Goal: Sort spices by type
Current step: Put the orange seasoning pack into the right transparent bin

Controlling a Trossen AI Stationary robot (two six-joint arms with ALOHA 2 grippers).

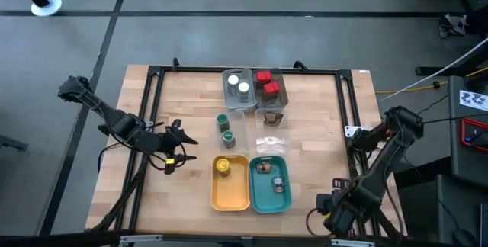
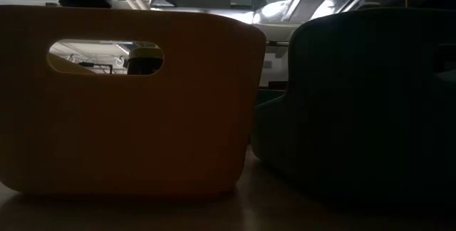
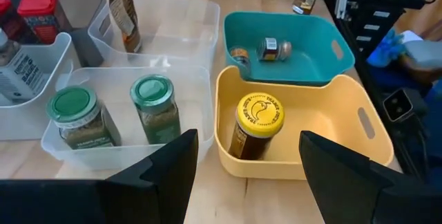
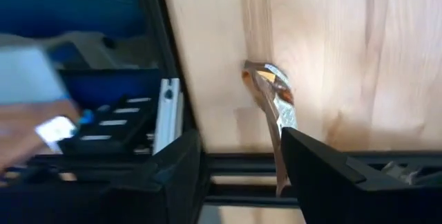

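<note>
My left gripper (image 1: 183, 145) (image 3: 245, 175) is open and hovers left of the trays, touching nothing. In front of it a yellow-lidded jar (image 3: 258, 124) (image 1: 223, 166) stands in the yellow tray (image 3: 373, 131). Two green-lidded jars (image 3: 76, 117) (image 3: 155, 106) stand in a clear tray (image 3: 117, 156). Two small jars (image 3: 273, 48) lie in the teal tray (image 3: 290, 75). Red boxes (image 1: 267, 84) and white-lidded jars (image 1: 238, 86) sit in the grey trays at the far side. My right gripper (image 1: 329, 204) (image 4: 242, 175) is open, moving above the table's near right part.
A brown pouch-like pack (image 3: 124, 13) stands in another clear tray (image 3: 186, 37). The low view is filled by the yellow tray (image 2: 128, 110) and teal tray (image 2: 356, 103). A black frame (image 1: 152, 94) rims the table. A brown spice packet lies near the right gripper.
</note>
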